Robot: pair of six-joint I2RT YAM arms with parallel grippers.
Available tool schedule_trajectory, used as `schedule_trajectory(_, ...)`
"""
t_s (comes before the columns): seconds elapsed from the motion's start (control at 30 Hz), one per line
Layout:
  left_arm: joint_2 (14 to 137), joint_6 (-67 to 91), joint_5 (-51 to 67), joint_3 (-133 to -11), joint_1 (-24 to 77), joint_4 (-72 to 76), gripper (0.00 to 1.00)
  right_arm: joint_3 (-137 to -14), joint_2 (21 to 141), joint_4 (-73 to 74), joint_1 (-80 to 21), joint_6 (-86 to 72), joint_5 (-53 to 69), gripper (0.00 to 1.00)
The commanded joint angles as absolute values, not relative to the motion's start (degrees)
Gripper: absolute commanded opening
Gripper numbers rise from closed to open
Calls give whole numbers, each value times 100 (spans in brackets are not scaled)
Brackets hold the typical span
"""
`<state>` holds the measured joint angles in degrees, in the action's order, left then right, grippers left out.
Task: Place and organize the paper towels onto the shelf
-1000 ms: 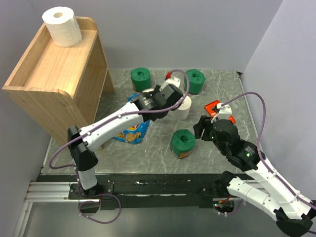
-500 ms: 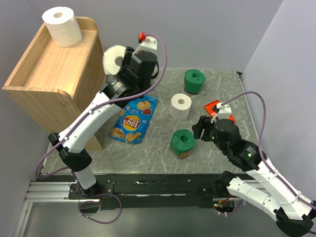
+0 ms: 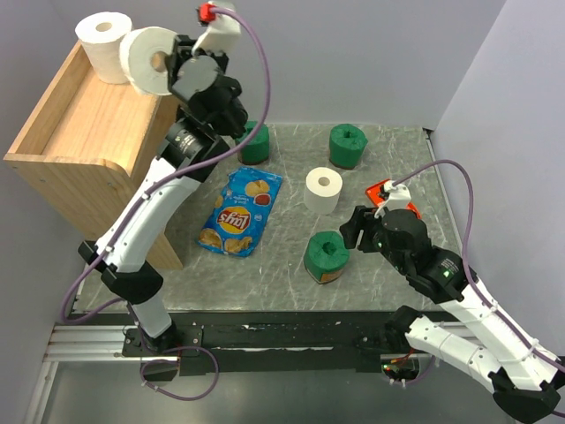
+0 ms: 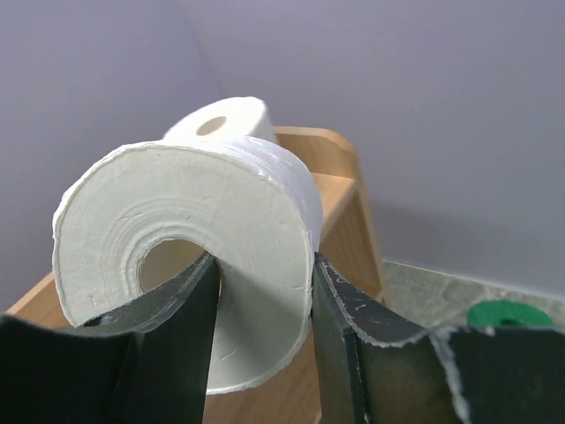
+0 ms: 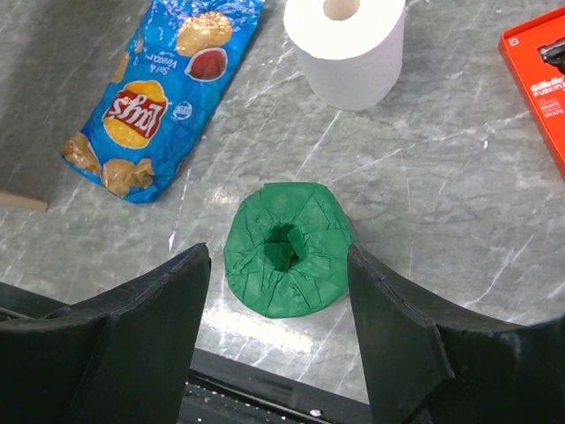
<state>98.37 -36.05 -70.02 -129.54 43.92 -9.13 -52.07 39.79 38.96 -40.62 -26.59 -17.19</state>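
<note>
The right gripper (image 3: 356, 230) is hovering with its fingers spread wide and holding nothing. It is just above and beside the near green roll (image 5: 287, 249), which is standing on end on the surface (image 3: 282, 274) close to the near edge. Bare surface is lying open all round that roll. To its left the bag (image 3: 240, 210) is lying flat, its lower end near the shelf's foot.

Beyond, the loose white roll (image 3: 323, 189) is standing upright mid-surface, well apart from the bag. The orange box (image 3: 381, 193) is lying near it to the right, partly covered by the right arm and cut off at the wrist view's edge.

Further back, the far green roll (image 3: 347, 146) is standing near the back wall with open room around it. The left green roll (image 3: 256, 146) is showing only in part behind the left arm.

The shelf (image 3: 88, 132) is standing at the far left, its lower tiers hidden from above. The left gripper (image 3: 173, 62) is pinching the held roll (image 4: 185, 247) on its side, one finger at the hollow centre and the other on the outer wall. The roll is raised at the right rear rim of the shelf's top tray, where much of the floor is lying open. The shelf roll (image 3: 104, 42) is standing upright in the tray's back corner, just beside the held roll. Whether they are touching is hard to tell.
</note>
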Motion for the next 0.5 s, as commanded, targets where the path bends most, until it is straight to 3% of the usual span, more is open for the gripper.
schedule_trajectory(0.0,9765,-4192,-7154,-13210,4070,-193,35,-5520,3999,3911,-4061,-2672,-1688,71)
schedule_trajectory(0.47,9457,-3147,-6908,-12727,3173,-1186,39,-5476,3973,3911,-4061,-2733,-1573,72)
